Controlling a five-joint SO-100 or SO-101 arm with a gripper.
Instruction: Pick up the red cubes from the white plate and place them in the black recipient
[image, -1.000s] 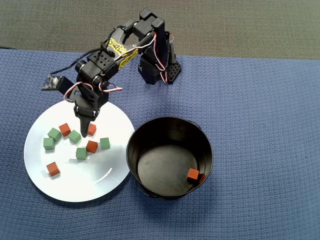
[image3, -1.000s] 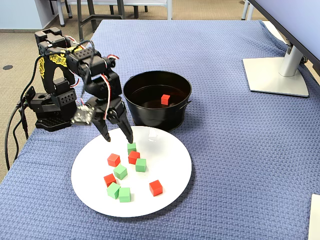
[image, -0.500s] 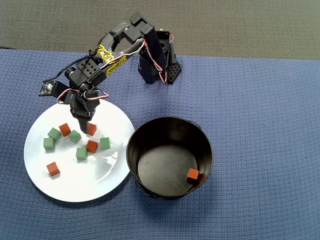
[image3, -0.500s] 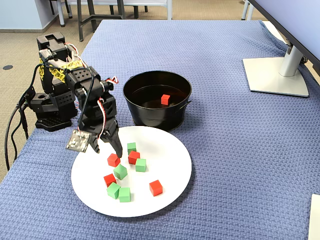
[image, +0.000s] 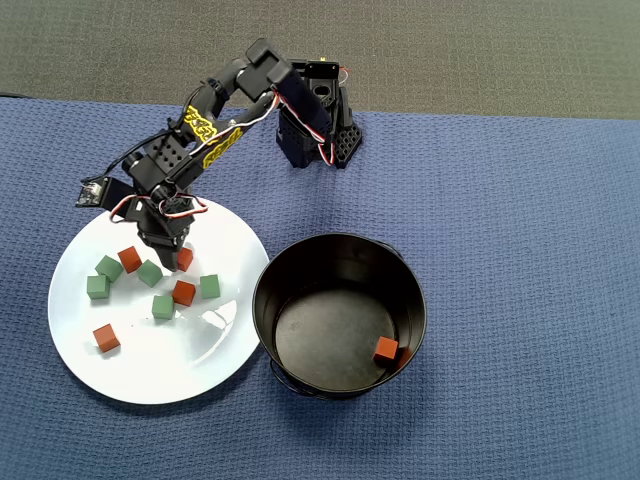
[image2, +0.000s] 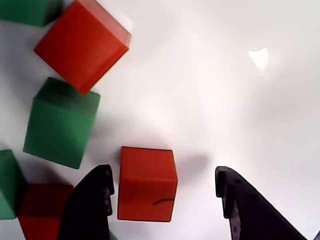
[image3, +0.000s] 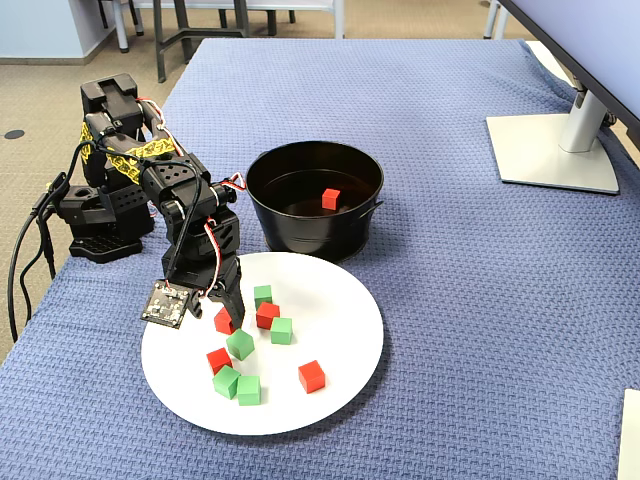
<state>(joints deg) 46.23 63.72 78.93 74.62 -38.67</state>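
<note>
— What can't you make out from where you are?

— In the wrist view two green cubes (image2: 61, 122) and one red cube (image2: 42, 210) are cut off by the frame's left edge and by my own finger. From overhead, my finger hides the left edge of the cube I'm over; most of the red shows.

— And your pincer?

— My pincer (image2: 162, 187) is part open, down at the white plate (image3: 330, 390), straddling a red cube (image2: 146, 183) near the plate's rim on the arm's side. The left finger in the wrist view sits just beside the cube; the right one stands well clear. Nothing is clamped.

— Where are the other red cubes?

— Three more lie on the plate among green ones. One red cube (image: 386, 349) sits inside the black recipient (image: 300, 285), against its wall.
</note>
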